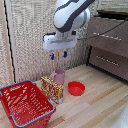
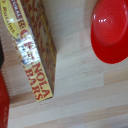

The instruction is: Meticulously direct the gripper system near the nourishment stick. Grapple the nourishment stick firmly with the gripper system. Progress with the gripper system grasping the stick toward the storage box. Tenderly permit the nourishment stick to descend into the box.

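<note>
Large red plastic mesh basket point(image 1: 24, 103) at 7 o'clock. White flat-bodied gripper point(image 1: 58, 56) hangs high, blue-tipped fingers spread wide, empty. Yellow-orange, red-edged food packet point(image 1: 52, 89) stands upright at 6 o'clock, against the pink mug point(image 1: 59, 76). Risk: descent could tip the packet or strike the mug. Fingers unseen in wrist view; small red round bowl point(image 2: 110, 30) cropped.
</note>
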